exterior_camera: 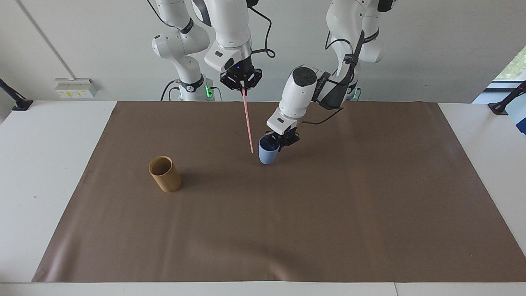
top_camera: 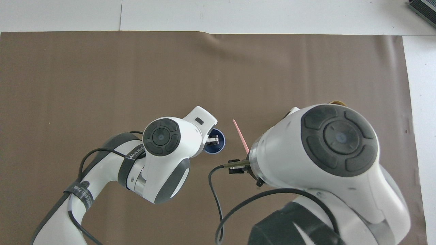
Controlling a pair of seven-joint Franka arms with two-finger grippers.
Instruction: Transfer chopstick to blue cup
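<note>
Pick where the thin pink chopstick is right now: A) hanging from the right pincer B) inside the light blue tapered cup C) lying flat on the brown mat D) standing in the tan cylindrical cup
A: the thin pink chopstick hangs tip-down from the right pincer, beside the light blue tapered cup at the left pincer.

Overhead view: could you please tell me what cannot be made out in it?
- tan cup: nearly all hidden by the right arm's wrist; only a rim sliver shows.
- right end effector: partly hidden under its own wrist.
- chopstick: upper part hidden by that wrist.
- blue cup: partly covered by the left arm's wrist.
</note>
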